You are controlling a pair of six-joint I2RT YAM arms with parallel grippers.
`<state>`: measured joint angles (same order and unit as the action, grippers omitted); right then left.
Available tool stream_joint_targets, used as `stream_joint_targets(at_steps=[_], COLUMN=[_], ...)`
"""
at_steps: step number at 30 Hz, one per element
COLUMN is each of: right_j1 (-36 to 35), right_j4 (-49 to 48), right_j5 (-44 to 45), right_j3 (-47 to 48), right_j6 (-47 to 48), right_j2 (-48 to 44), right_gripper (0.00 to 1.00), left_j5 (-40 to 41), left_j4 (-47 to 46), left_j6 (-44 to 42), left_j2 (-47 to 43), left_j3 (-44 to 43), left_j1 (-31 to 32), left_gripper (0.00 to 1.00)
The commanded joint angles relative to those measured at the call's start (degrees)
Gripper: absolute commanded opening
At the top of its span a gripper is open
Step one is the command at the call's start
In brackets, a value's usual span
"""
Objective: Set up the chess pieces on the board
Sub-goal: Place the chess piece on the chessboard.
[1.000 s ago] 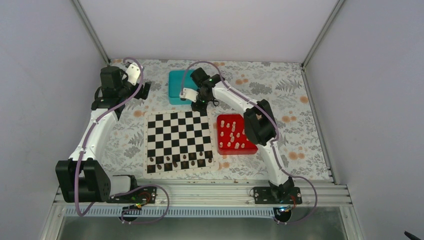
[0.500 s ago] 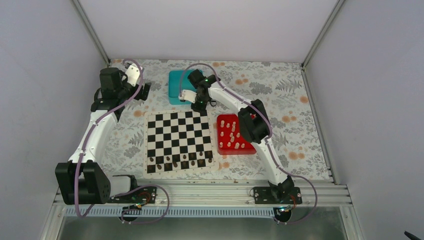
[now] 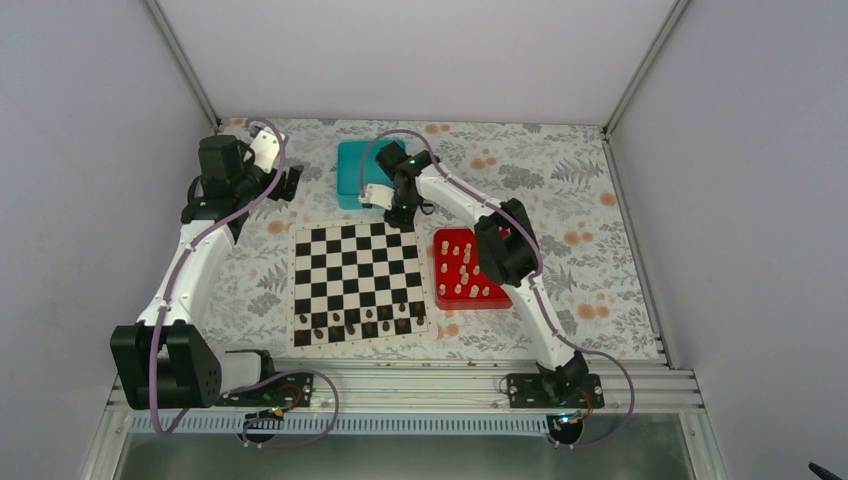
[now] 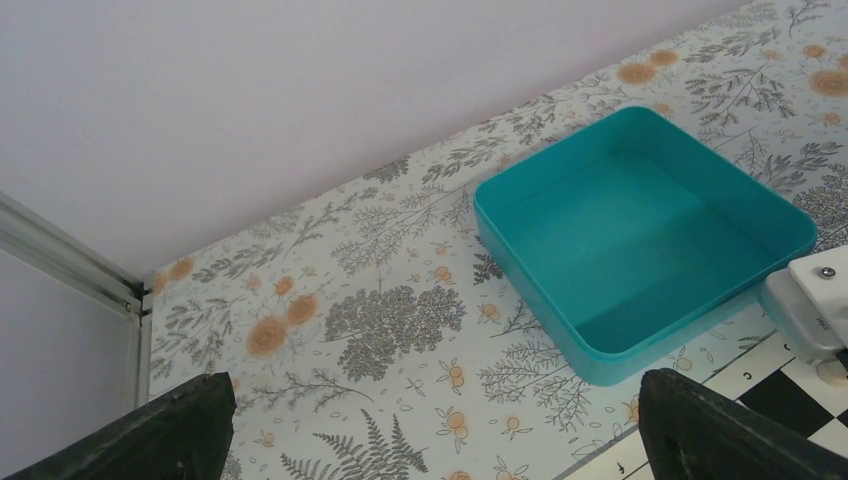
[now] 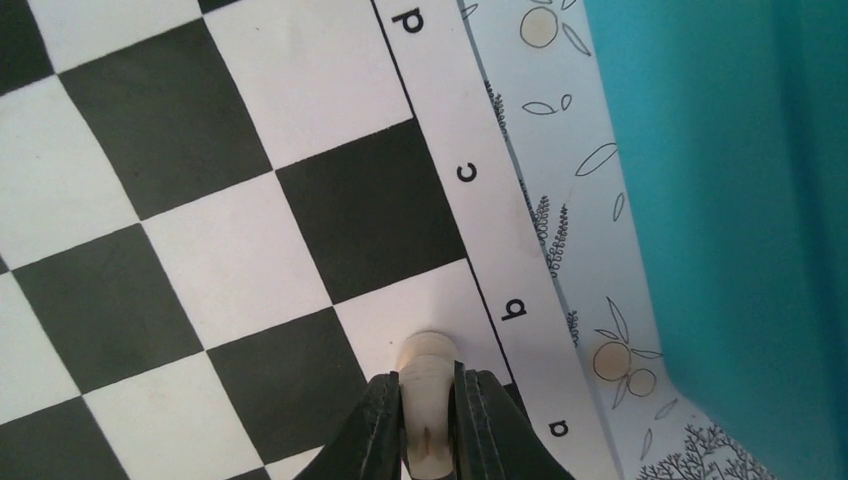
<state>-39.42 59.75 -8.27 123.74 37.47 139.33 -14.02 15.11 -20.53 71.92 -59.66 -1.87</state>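
Note:
The black-and-white board (image 3: pixel 356 282) lies at the front left of the table, with dark brown pieces (image 3: pixel 362 320) along its near rows. My right gripper (image 5: pixel 428 425) is shut on a cream chess piece (image 5: pixel 428 400) whose base stands on the white square by the border letter b, at the board's far right corner (image 3: pixel 398 215). Several cream pieces (image 3: pixel 465 272) lie in the red tray (image 3: pixel 497 296) to the right of the board. My left gripper (image 4: pixel 430 420) is open and empty, hovering over the tablecloth left of the teal box (image 4: pixel 640 240).
The teal box (image 3: pixel 355 165) stands just beyond the board's far edge, close to my right gripper. The red tray sits against the board's right side. Grey walls close the table on three sides. The floral cloth (image 3: pixel 580 200) covers the table.
My right arm has shifted slightly left and lowered the cream piece over the board's far right corner. The left arm has not moved.

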Motion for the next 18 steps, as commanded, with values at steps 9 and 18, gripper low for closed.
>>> stream_joint_targets(at_steps=[9, 18], right_j1=[-0.57, 0.31], right_j4=[-0.92, 0.16], right_j5=[-1.39, -1.88], right_j3=[0.61, -0.83], right_j6=[0.07, -0.95], right_j2=[1.95, -9.98], right_gripper=[0.16, 0.46], left_j5=[-1.65, -2.28], left_j4=[-0.62, -0.37], left_j6=[-0.83, -1.00], left_j2=[-0.55, -0.38], left_j3=[0.90, 0.71], left_j1=[-0.75, -1.03], left_gripper=[1.00, 1.00])
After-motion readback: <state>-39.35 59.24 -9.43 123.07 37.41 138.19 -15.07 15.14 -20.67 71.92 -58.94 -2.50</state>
